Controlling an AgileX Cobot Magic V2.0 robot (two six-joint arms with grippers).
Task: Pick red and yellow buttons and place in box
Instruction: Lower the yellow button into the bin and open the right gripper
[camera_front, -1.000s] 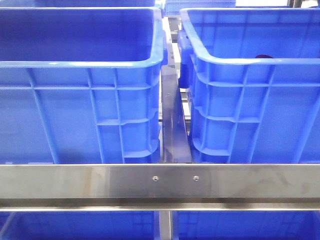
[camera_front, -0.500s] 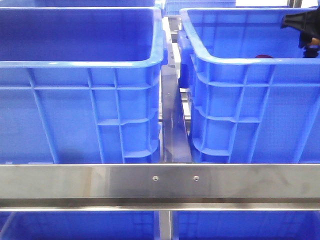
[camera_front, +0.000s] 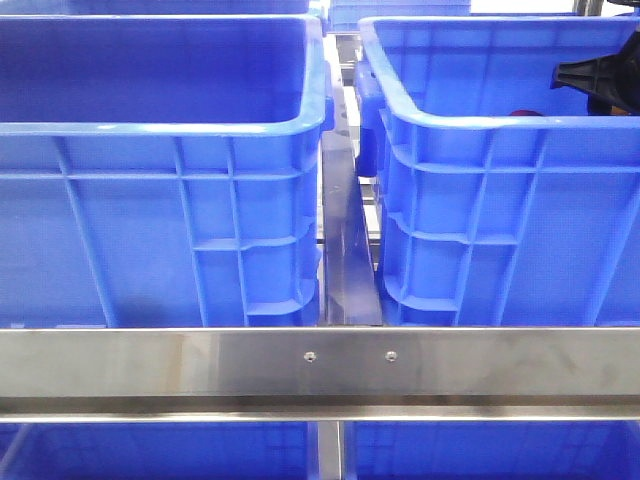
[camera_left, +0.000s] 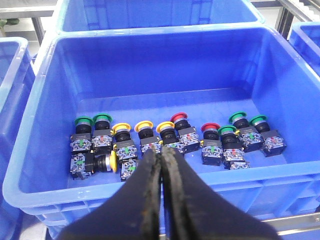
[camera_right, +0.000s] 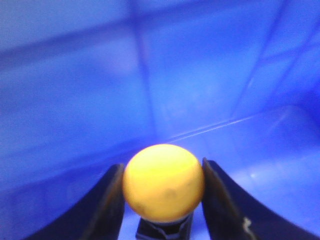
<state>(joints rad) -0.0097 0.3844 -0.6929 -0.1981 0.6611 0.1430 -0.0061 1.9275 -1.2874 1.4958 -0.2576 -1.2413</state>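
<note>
Right gripper (camera_right: 162, 200) clamping yellow dome-capped push button (camera_right: 163, 182), cap facing camera, dark body hanging below between fingers. Judging drop-off next: button sitting inside large blue ribbed plastic crate (camera_right: 75, 75), walls all round, floor beneath, nothing blocking release. Front view: right gripper (camera_front: 600, 85) showing over right crate rim (camera_front: 480, 122). Left gripper (camera_left: 161, 165) hovering with fingers pressed together, empty, above other blue crate (camera_left: 45, 115) holding row of red, yellow, green capped buttons (camera_left: 175, 137).
</note>
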